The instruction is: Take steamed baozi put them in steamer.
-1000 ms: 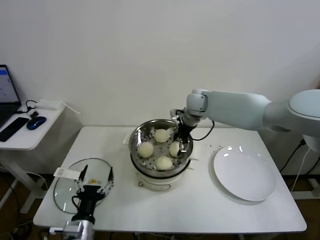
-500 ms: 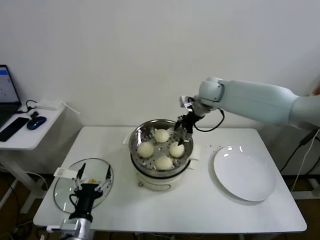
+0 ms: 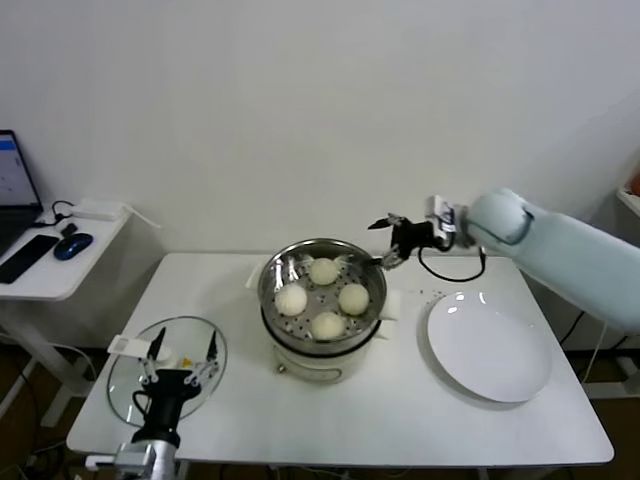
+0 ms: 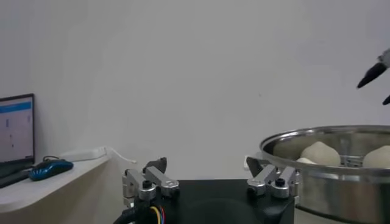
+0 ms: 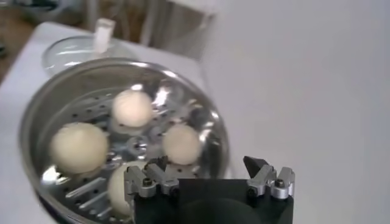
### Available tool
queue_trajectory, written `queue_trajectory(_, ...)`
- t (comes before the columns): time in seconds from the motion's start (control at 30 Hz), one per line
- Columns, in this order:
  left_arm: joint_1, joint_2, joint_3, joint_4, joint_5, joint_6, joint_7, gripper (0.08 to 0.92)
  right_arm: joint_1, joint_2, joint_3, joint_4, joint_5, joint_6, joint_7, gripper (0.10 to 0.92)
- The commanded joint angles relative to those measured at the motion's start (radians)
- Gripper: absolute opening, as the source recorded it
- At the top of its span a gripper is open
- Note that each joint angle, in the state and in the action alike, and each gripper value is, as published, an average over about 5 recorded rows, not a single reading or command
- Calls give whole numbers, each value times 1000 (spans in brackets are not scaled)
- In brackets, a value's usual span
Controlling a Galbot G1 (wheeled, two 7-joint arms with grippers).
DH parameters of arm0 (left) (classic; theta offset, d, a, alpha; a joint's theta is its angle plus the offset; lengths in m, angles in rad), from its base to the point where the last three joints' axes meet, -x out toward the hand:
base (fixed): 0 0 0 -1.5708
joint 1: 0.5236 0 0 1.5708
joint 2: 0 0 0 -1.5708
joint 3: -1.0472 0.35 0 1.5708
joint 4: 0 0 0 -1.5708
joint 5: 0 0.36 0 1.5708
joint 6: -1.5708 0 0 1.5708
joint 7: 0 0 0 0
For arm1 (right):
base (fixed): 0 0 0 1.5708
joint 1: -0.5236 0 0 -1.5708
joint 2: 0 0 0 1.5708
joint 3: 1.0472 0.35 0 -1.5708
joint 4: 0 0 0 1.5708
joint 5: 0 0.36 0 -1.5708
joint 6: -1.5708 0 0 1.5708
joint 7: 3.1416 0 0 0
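Observation:
Several cream-white baozi lie in the shiny steel steamer on its white base at the table's middle. They also show in the right wrist view, inside the steamer. My right gripper is open and empty, raised in the air just right of the steamer's far rim. My left gripper is open and empty, raised at the front left over the glass lid. In the left wrist view the steamer stands beyond its fingers.
A flat white plate lies at the right of the table. A round glass lid with a white handle lies at the front left. A side desk with a mouse and keyboard stands at the far left.
My right gripper has left the baozi in the steamer, risen out and swung away to the right. The left gripper has barely moved.

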Motion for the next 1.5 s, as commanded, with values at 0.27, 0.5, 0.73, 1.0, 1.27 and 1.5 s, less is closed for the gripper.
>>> queue_trajectory(0.27,14,-24,-1,-4,10,-2,-4,823,-1201,171,1259,265,-203,224,469,823)
queue_trajectory(0.5,3,-18,-16,21,10,1,-2,823,-1462,369,1403,343,-229,314,484,823)
queue_trajectory(0.73,3,-7,-33,31,3,7,-5,823,-1618,485,1459,394,-220,357,463,823)
queue_trajectory(1.0,19,-1,-51,30,-42,1,-6,823,-1724,544,1490,418,-205,379,415,823)
queue_trajectory(1.27,30,-2,-62,19,-57,-2,5,823,-1763,564,1495,421,-171,394,375,823)
queue_trajectory(1.5,41,-8,-60,10,-38,-10,7,823,-1756,562,1487,405,-158,399,359,823)
